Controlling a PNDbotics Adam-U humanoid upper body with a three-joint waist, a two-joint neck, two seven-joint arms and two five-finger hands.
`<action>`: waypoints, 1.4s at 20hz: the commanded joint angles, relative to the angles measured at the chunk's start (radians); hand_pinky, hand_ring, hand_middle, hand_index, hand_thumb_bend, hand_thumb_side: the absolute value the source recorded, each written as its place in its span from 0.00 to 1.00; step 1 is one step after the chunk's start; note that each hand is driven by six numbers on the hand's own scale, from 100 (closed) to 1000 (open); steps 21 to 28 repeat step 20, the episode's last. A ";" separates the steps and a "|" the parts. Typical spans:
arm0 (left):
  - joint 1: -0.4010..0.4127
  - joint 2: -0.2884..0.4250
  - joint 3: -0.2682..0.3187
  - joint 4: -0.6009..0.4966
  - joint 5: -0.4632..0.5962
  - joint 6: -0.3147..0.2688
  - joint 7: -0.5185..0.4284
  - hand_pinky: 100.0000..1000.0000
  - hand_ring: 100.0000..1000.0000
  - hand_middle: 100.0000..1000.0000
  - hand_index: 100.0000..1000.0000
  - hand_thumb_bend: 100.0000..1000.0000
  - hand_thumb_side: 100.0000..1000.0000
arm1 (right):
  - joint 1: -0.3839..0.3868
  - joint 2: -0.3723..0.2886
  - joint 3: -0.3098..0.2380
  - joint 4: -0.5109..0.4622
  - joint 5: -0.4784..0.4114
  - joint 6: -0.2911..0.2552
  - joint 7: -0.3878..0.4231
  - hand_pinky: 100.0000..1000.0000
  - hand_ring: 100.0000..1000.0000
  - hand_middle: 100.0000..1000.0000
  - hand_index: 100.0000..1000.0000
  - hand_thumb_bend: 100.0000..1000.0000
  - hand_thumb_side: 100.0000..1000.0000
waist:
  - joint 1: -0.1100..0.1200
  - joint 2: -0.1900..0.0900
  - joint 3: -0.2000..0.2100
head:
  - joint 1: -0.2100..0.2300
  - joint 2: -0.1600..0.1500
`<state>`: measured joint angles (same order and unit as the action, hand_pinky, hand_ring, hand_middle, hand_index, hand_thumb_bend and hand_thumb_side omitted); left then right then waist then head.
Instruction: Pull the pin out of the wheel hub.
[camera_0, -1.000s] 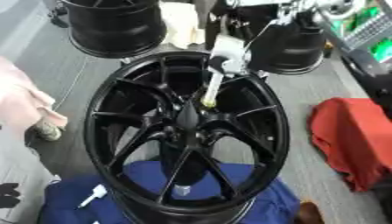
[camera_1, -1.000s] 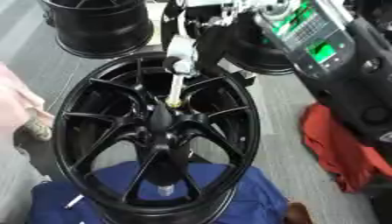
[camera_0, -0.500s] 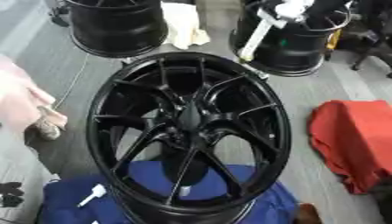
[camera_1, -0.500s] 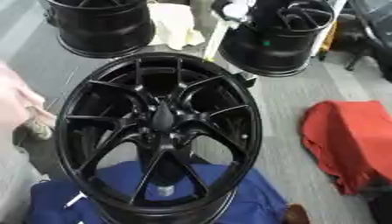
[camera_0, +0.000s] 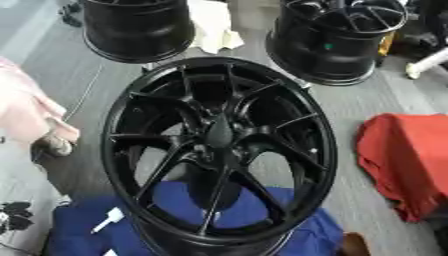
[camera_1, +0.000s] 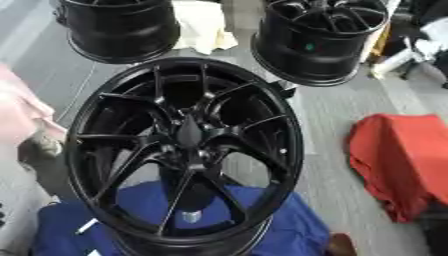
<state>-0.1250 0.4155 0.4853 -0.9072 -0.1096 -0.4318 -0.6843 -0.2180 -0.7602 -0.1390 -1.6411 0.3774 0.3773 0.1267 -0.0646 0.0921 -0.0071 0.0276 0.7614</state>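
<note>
Three black wheels before me: the wheel hub (camera_0: 219, 150) lies centre on a blue cloth (camera_0: 297, 235), two spare rims (camera_0: 337, 40) behind. Red cloth (camera_0: 407, 160) lies right, pale cloth (camera_1: 203, 30) between the rims. Pin visible at the upper right edge, held in my right hand.

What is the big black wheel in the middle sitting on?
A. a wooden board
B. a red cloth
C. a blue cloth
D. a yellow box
C: the big black wheel stands with its lower rim on the blue cloth, while the red cloth lies apart on the floor to its right.
</note>
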 joint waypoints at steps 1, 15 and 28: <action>-0.009 0.036 0.011 -0.013 0.009 -0.081 -0.071 0.71 0.62 0.58 0.76 0.19 0.76 | 0.069 0.106 -0.101 0.097 -0.002 0.037 -0.207 0.79 0.81 0.86 0.94 0.19 0.42 | 0.005 -0.005 -0.004 | 0.007 -0.015; -0.016 0.027 0.007 -0.006 0.010 -0.085 -0.071 0.71 0.62 0.58 0.76 0.19 0.76 | 0.017 0.355 0.051 0.178 -0.111 -0.080 -0.608 0.67 0.67 0.74 0.88 0.03 0.38 | 0.018 -0.005 0.010 | -0.009 -0.017; -0.025 0.019 0.004 -0.008 0.013 -0.082 -0.075 0.71 0.62 0.58 0.76 0.19 0.76 | -0.025 0.451 0.175 0.256 -0.211 -0.249 -0.666 0.63 0.59 0.68 0.84 0.00 0.37 | 0.025 0.000 0.016 | -0.015 -0.025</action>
